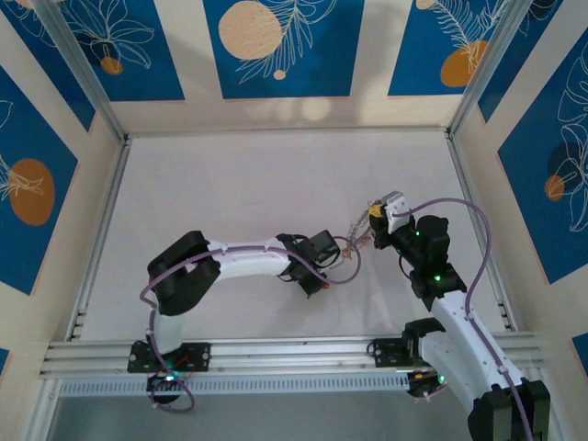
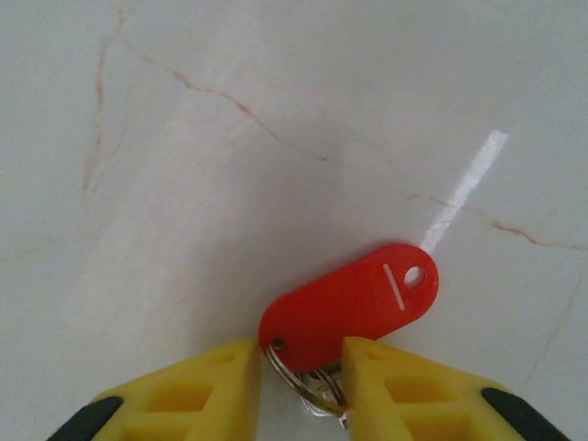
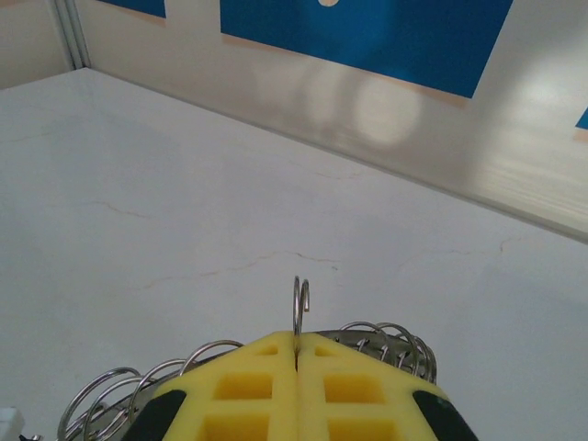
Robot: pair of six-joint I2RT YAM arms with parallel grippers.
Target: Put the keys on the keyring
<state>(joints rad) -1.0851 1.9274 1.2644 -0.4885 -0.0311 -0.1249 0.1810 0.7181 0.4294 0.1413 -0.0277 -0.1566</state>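
Right gripper (image 3: 297,338) is clamped tight on the keyring (image 3: 390,338). Its fingers are pressed together, with one thin wire loop poking straight up between the tips and coiled loops fanning out left and right. Over to the left gripper (image 2: 301,356): yellow fingers (image 2: 216,386) flank the near end of the red key tag (image 2: 354,303) and its small split ring (image 2: 308,386), over the white table (image 2: 184,165). Pinched or just bracketed, I can't tell. In the top view, both grippers sit right of the table's centre.

Top: you look down from behind onto the white veined tabletop (image 1: 239,184). Left wrist faces it closely. Right wrist skims it toward the blue-and-cream back wall (image 3: 386,37).
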